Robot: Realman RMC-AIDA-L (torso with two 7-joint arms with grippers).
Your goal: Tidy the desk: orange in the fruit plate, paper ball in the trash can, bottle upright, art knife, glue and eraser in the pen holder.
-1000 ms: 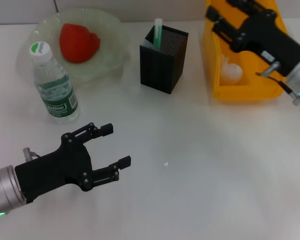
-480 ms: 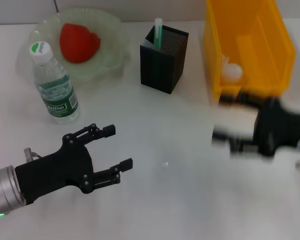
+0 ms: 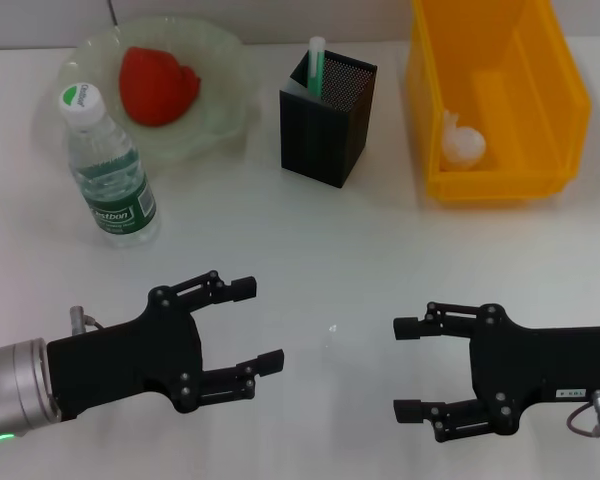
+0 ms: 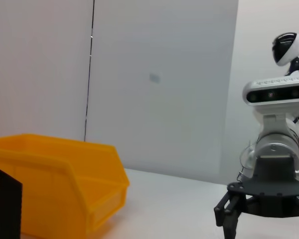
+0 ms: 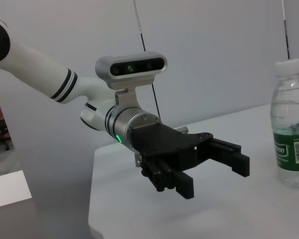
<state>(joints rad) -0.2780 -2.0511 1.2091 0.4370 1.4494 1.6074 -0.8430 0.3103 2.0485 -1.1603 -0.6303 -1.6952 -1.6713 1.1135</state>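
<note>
The red-orange orange point(image 3: 158, 85) lies in the pale-green fruit plate point(image 3: 230, 110) at the back left. In front of the plate, the bottle point(image 3: 105, 170) stands upright. The black mesh pen holder point(image 3: 320, 135) holds a green-and-white stick point(image 3: 316, 62); I cannot tell whether that is the glue or the art knife. The eraser is out of view. The paper ball point(image 3: 462, 143) rests inside the yellow trash can point(image 3: 490, 185). My left gripper point(image 3: 258, 324) hovers open and empty near the front left. My right gripper point(image 3: 405, 368) faces it, open and empty, at the front right.
White tabletop lies between the two grippers and the row of containers. A tiny white speck point(image 3: 331, 328) lies between the grippers. The right wrist view shows the left gripper point(image 5: 214, 174) and the bottle point(image 5: 291, 134) beyond it.
The right arm left the trash can and came down to the front right of the table. The left gripper shifted slightly right. The paper ball stays in the can.
</note>
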